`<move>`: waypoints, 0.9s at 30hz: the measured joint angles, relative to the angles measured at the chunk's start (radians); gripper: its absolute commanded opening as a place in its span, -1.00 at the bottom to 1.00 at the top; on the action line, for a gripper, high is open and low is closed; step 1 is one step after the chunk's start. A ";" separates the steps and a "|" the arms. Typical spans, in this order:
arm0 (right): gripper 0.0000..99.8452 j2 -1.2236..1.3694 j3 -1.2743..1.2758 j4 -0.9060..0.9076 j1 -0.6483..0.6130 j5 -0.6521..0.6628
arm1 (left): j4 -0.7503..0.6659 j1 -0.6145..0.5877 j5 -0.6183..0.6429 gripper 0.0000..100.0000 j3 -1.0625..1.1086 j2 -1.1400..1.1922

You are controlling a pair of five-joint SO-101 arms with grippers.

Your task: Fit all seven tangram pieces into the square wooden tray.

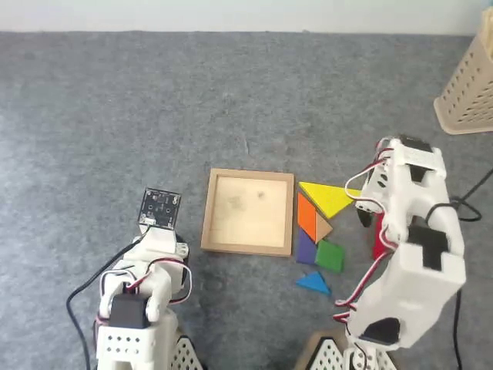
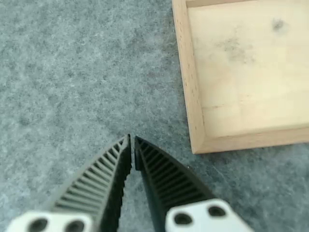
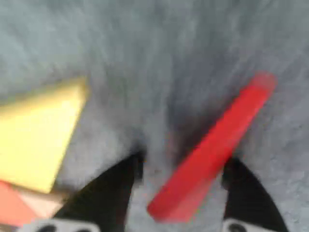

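Right gripper is hanging open around the tilted red flat wooden piece; left gripper is sitting closed, empty, beside the square wooden tray.

No text, number or sign is showing legibly anywhere. The small black board left of the tray is carrying pale specks, and they are too small to read.

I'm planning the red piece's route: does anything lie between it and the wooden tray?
Yes. The yellow triangle, orange piece and green square lie between the red piece and the wooden tray.
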 measured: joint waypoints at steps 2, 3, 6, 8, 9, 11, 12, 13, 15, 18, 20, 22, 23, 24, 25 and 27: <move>-0.45 0.006 0.000 0.000 -0.006 0.000 | 0.000 0.000 0.000 -0.98 0.000 0.000; -0.45 0.011 -0.002 0.000 -0.006 0.000 | 0.000 0.000 0.000 -0.98 0.000 0.000; -0.54 0.021 -0.005 -0.002 -0.006 0.000 | 0.000 0.000 0.000 -0.98 0.000 0.000; -0.65 0.021 -0.006 -0.002 0.000 0.000 | 0.000 -0.002 0.000 -0.98 0.000 0.000; -0.70 0.020 -0.006 -0.002 0.006 0.000 | 0.000 -0.002 0.000 -0.98 0.000 0.000; -0.78 0.012 -0.003 -0.002 0.018 0.000 | 0.000 0.000 0.000 -0.98 0.000 0.000; -0.82 0.009 -0.003 -0.002 0.023 0.000 | 0.000 0.000 0.000 -0.98 0.000 0.000; -0.88 0.008 -0.003 -0.002 0.031 0.000 | 0.000 0.000 0.000 -0.98 0.000 0.000; -0.94 0.002 -0.003 -0.002 0.035 0.002 | 0.000 -0.002 0.000 -0.98 0.000 0.000; -0.99 -0.032 -0.002 -0.002 0.029 0.023 | 0.000 -0.002 0.000 -0.98 0.000 0.000; -0.99 -0.063 -0.002 -0.002 0.023 0.061 | 0.000 0.000 0.000 -0.98 0.000 0.000; -0.99 -0.109 0.000 -0.002 0.029 0.078 | 0.000 0.000 0.000 -0.98 0.000 0.000; -0.99 -0.135 0.008 -0.002 0.029 0.084 | 0.000 -0.002 0.000 -0.98 0.000 0.000; -0.99 -0.161 0.021 -0.002 0.023 0.087 | 0.000 -0.003 0.000 -0.98 0.000 0.000; -0.99 -0.187 0.037 -0.002 0.017 0.091 | 0.000 -0.003 0.000 -0.98 0.000 0.000; -0.99 -0.239 0.064 -0.002 -0.008 0.107 | 0.000 0.000 0.000 -0.98 0.000 0.000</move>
